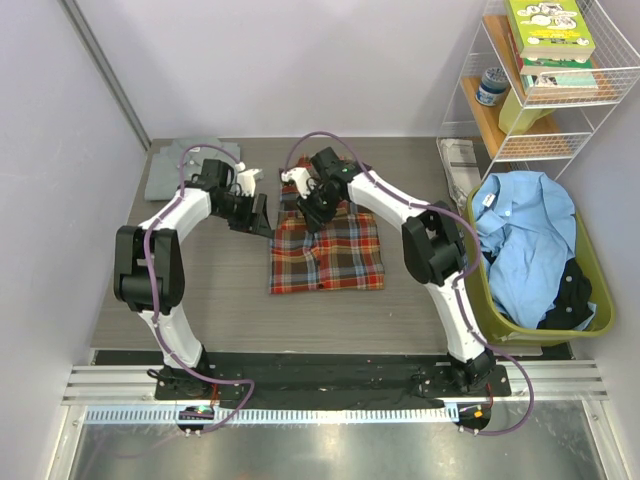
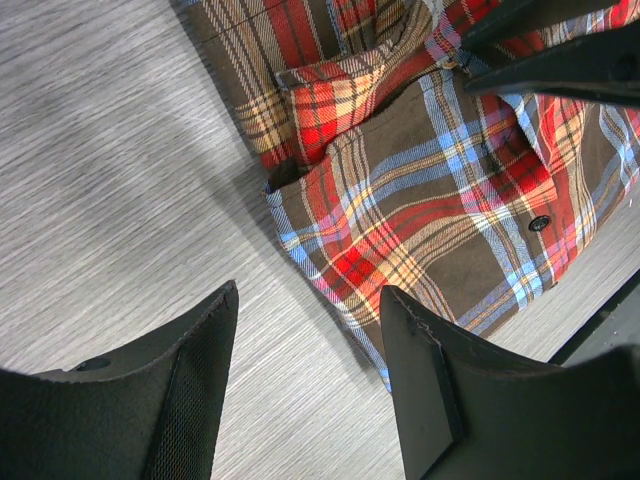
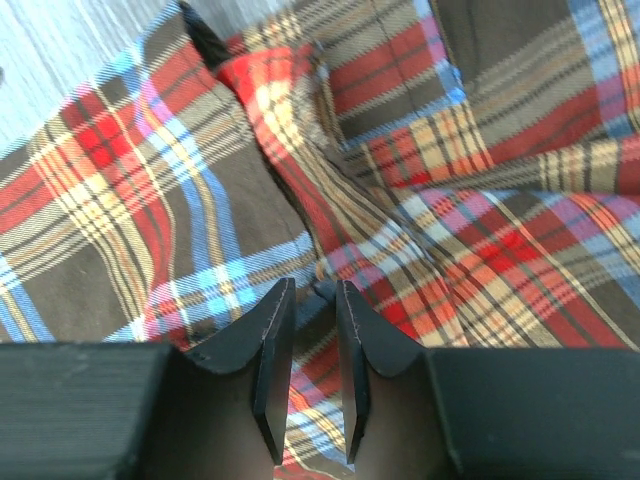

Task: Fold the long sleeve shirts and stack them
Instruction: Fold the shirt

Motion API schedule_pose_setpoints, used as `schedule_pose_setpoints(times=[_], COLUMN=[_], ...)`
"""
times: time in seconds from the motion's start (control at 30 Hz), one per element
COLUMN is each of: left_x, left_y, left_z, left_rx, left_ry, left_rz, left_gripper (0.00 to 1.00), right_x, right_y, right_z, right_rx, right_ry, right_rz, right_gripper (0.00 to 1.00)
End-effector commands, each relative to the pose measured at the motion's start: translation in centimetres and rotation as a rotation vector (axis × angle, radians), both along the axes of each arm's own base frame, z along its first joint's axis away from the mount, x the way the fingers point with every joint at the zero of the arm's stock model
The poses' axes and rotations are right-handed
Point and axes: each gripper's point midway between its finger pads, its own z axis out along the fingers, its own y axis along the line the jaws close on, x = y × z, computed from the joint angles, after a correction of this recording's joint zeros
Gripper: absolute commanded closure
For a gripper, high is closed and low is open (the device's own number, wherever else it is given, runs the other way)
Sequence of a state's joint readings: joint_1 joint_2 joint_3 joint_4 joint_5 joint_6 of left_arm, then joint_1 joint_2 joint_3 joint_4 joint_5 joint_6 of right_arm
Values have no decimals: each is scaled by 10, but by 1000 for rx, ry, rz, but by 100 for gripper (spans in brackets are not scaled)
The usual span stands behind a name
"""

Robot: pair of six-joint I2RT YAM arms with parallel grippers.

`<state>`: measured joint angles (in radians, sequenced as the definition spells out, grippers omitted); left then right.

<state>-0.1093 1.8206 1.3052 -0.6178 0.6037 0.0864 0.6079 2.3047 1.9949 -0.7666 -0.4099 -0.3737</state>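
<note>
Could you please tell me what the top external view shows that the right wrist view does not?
Only the top external view shows the folded grey shirt at the far left, the open left tool beside the plaid shirt, and the green basket of clothes on the right. Only the right wrist view shows the right tool close up, its fingers nearly together at a raised fold; whether they pinch it is unclear. Both show the plaid shirt.
</note>
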Motion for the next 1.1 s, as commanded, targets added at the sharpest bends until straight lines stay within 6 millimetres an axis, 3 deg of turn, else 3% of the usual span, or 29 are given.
schedule_pose_setpoints(times=[0.0, 0.63, 0.87, 1.07], left_x=[10, 7, 10, 12], left_y=[-4, -3, -2, -3], left_z=[7, 3, 6, 9], left_rx=[-19, -14, -13, -15], left_ry=[-38, -25, -36, -45], left_rz=[-12, -13, -13, -14], left_gripper=[40, 40, 40, 40], right_x=[5, 0, 7, 27], right_y=[19, 26, 29, 23], right_z=[20, -2, 31, 57], right_rx=[34, -7, 34, 67], right_ry=[-61, -35, -100, -176], right_rz=[40, 77, 71, 25], right_gripper=[71, 68, 97, 99])
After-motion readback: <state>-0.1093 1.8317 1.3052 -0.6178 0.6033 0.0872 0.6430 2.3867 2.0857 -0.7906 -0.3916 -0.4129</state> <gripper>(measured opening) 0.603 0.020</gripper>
